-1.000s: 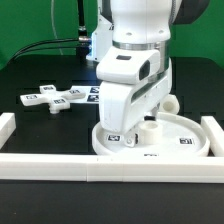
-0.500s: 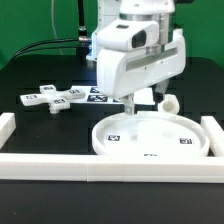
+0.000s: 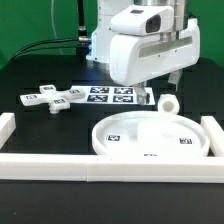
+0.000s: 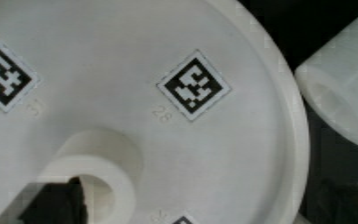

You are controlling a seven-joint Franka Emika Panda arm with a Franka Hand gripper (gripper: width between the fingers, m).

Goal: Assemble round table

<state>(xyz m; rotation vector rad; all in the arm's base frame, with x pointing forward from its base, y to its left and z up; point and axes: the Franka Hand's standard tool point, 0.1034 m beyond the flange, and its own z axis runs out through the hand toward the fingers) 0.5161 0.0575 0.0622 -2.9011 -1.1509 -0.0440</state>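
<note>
The large rimmed round disc (image 3: 150,137) lies flat on the table at the front, tags up, against the border bar. In the wrist view the disc (image 4: 176,110) fills the picture, with its raised centre socket (image 4: 98,168). The short cylinder leg (image 3: 170,103) lies on its side just behind the disc, and also shows in the wrist view (image 4: 345,90). The cross-shaped base (image 3: 55,98) lies at the exterior view's left. My gripper (image 3: 150,94) hangs above the disc's back edge, open and empty, touching nothing.
The marker board (image 3: 108,95) lies behind the disc, between the base and the leg. Long white border bars (image 3: 100,165) run along the front, with end pieces at both sides (image 3: 6,128). Cables hang at the back left.
My gripper has risen from the disc's centre and moved back, away from the disc. The disc stays where it lay. The leg and base have not moved.
</note>
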